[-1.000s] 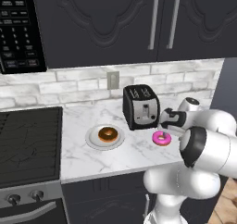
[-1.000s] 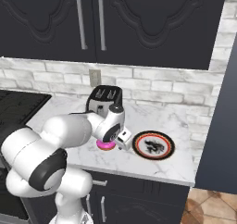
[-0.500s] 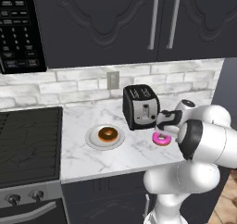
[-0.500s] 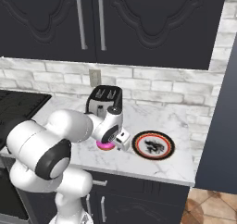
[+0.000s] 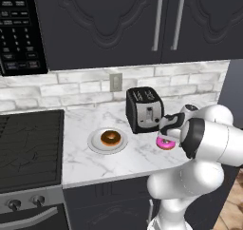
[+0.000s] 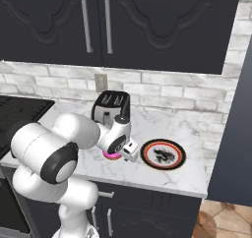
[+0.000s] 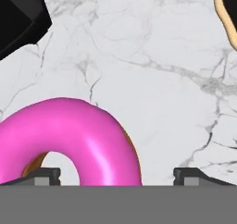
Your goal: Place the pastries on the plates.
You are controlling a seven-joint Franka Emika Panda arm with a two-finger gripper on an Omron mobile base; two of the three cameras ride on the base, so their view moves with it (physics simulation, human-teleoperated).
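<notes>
Pink donut seemingly between open gripper fingertips

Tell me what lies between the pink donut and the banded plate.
Only bare marble counter between pink donut and banded plate in the hand view.

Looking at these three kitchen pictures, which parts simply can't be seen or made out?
- Pink frosted ring donut: in the hand view its lower part is cut off by the bottom edge; in the left base view the white arm hides only a little of it.
- Gripper: its tips barely show, so whether they touch the donut is unclear.
- Red-orange banded plate: its dark centre pattern is too small to read.
</notes>
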